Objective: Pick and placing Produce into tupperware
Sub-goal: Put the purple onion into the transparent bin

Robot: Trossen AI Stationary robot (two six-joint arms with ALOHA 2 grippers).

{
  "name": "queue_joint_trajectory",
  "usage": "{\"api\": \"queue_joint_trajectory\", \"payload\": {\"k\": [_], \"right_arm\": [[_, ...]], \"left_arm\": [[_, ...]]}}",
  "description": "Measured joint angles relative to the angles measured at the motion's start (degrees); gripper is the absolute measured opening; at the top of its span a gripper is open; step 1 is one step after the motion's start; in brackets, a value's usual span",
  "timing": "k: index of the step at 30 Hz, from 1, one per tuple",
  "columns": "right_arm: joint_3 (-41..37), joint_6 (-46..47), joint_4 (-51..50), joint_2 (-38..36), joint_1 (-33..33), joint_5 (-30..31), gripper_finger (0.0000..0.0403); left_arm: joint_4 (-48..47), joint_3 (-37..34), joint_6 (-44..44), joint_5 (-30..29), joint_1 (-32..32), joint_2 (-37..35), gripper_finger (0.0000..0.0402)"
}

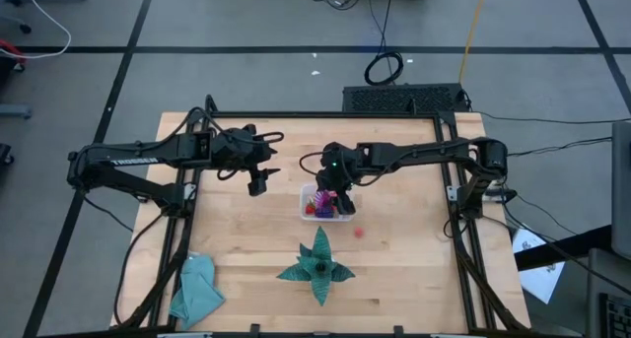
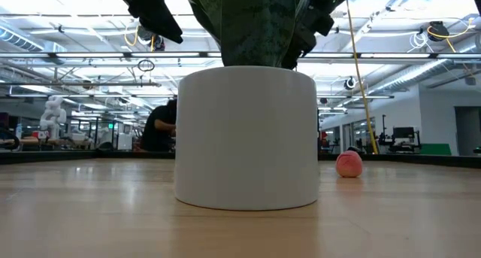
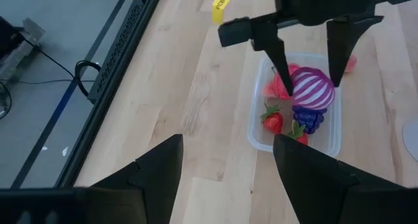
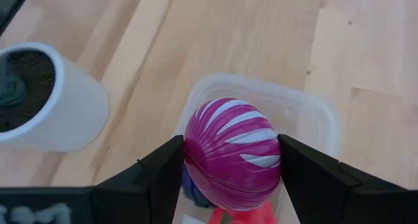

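The right gripper [image 4: 228, 168] hangs just over the tupperware [image 4: 313, 116], its jaws clamped on a pink and white striped ball [image 4: 232, 152]. Under the ball, inside the tupperware, lie a strawberry [image 3: 273, 121] and purple grapes [image 3: 308, 118]. The left gripper [image 3: 225, 162] waits nearby over the worktop [image 3: 196, 106], jaws apart and holding nothing.

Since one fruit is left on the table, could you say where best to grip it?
Grip the pink fruit across its middle, straight from above: it is small, round, alone on the table, apart from the tupperware. The right gripper holds a striped ball. The left gripper waits open.
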Motion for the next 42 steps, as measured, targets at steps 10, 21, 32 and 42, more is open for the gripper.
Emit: {"api": "queue_joint_trajectory", "payload": {"k": [10,21,32,42], "right_arm": [[-0.02,-0.33,3.1,0.6,-0.02,-3.04,0.0224],[-0.02,-0.26,3.01,0.67,-0.49,-2.99,0.0224],[0.0,-0.39,3.27,1.83,-1.38,-2.98,0.0224],[0.0,-1.5,3.49,3.78,-1.38,-2.97,0.0224]], "left_arm": [[-0.02,-0.01,0.44,0.0,-0.01,0.0,0.0244],[-0.02,-0.02,0.55,0.02,0.0,0.0,0.0244],[-0.04,-0.01,0.68,0.02,0.0,0.0,0.0244],[-0.13,0.0,1.05,0.02,0.0,0.0,0.0244]]}}
